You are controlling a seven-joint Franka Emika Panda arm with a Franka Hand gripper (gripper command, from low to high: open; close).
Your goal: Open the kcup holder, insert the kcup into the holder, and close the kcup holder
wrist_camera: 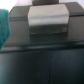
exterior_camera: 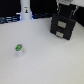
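- Dark and blurred, the hand (exterior_camera: pixel 66 6) appears at the upper edge of the exterior view, directly above the kcup holder (exterior_camera: pixel 63 26); its fingers are spread.
- Wrist view: a black flat face of the kcup holder (wrist_camera: pixel 45 62) fills most of the frame, with a grey rectangular block (wrist_camera: pixel 48 20) beyond it; the picture is too blurred to say what the block is or whether the hand touches anything.
- Kcup holder, exterior view: a black boxy unit with two stacked drawer fronts, each bearing a small pale handle, standing on the white surface (exterior_camera: pixel 47 57) toward the exterior view's right. Both drawers look shut, though the blur leaves this uncertain.
- Kcup (exterior_camera: pixel 19 49): a tiny white pod with a green top, standing alone on the surface toward the exterior view's left, well apart from the kcup holder and from the hand.
- Tall white bottle-shaped object (exterior_camera: pixel 25 11): upright at the far edge of the surface, near the exterior view's left, against a dark background.
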